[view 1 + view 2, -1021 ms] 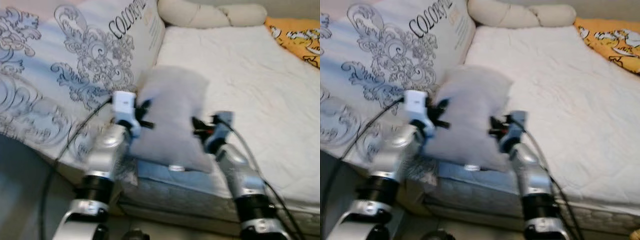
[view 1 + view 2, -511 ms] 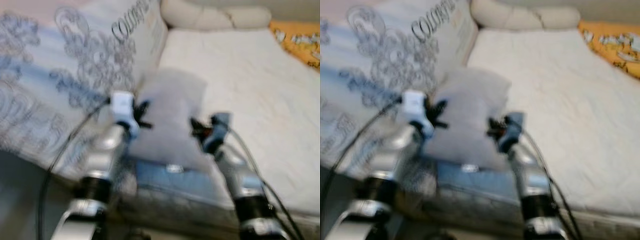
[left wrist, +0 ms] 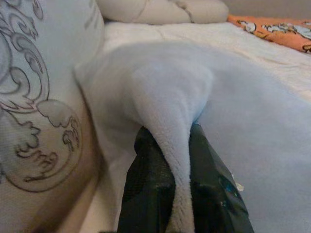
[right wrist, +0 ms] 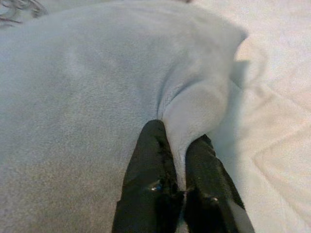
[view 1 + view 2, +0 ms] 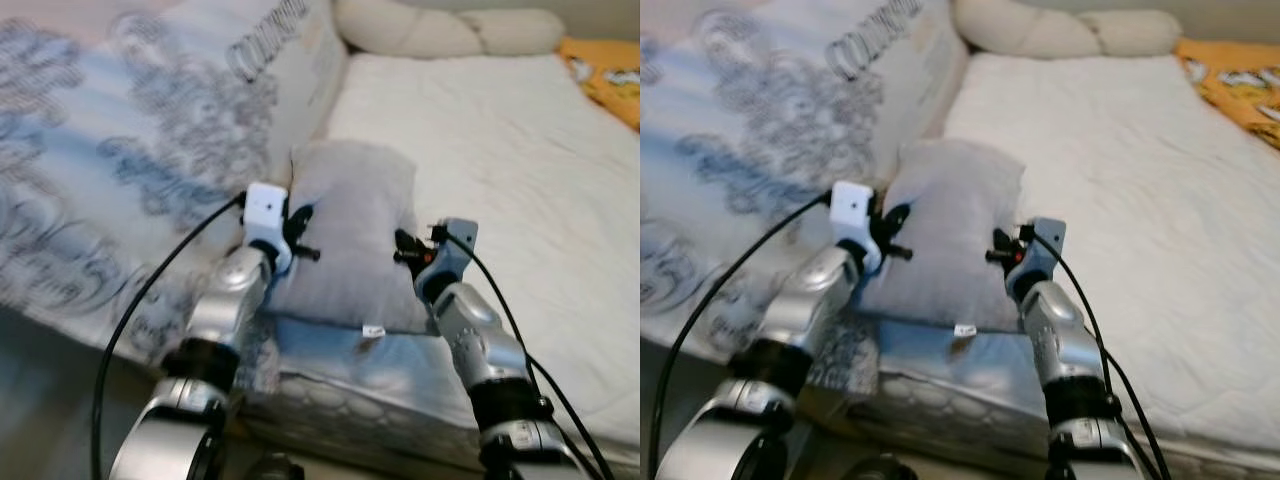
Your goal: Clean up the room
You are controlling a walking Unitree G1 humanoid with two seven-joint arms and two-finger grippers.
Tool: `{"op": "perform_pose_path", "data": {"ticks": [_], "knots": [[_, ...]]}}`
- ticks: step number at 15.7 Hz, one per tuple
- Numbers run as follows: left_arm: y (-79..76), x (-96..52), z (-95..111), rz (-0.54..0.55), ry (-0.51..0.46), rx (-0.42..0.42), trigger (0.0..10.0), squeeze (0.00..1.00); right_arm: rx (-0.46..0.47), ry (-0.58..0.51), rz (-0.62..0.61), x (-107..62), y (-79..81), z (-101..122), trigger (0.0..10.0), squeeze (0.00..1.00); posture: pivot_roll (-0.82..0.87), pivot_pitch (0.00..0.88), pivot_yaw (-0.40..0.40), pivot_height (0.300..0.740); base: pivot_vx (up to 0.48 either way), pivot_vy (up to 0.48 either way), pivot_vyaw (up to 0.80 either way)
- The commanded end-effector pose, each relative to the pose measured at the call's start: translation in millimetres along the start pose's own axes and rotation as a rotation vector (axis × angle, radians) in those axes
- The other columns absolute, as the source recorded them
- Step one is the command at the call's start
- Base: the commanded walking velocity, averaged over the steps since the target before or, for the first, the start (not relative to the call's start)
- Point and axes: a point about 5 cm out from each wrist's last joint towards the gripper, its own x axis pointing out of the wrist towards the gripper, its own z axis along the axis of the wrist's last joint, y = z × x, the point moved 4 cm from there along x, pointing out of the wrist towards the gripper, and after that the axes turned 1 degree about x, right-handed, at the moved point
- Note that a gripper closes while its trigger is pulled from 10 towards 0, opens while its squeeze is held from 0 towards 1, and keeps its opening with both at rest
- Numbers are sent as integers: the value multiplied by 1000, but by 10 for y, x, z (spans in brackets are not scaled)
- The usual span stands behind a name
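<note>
The grey pillow (image 5: pixel 352 235) lies on the bed (image 5: pixel 520 170) near its front edge, long axis from 6 to 12 o'clock. The left hand (image 3: pixel 167 182) pinches its 9 o'clock edge, the right hand (image 4: pixel 176 182) pinches its 3 o'clock edge.

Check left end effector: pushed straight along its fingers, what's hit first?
The left end effector is already shut on a fold of the grey pillow, so the pillow body comes first; beyond it, probably the white mattress, though depth is unclear.

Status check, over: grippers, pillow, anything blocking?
Left gripper and right gripper both pinching grey pillow. Pillow on bed. Patterned cushion crowds its left.
</note>
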Motion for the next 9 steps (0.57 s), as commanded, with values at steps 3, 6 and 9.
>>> {"op": "perform_pose_path", "data": {"ticks": [3,6,9], "knots": [[-54,176,185,11,-45,104,10000,0,-34,-78,-95,44,-157,156,10000,1000,14,0,94,740,0,0,0],[-22,255,193,39,-27,173,10000,0,-55,-134,-93,35,-212,230,10000,1000,5,0,101,740,0,0,0],[94,260,223,98,-29,217,10000,0,-41,-186,67,-64,-118,324,10000,1000,3,0,105,740,0,0,0]]}}
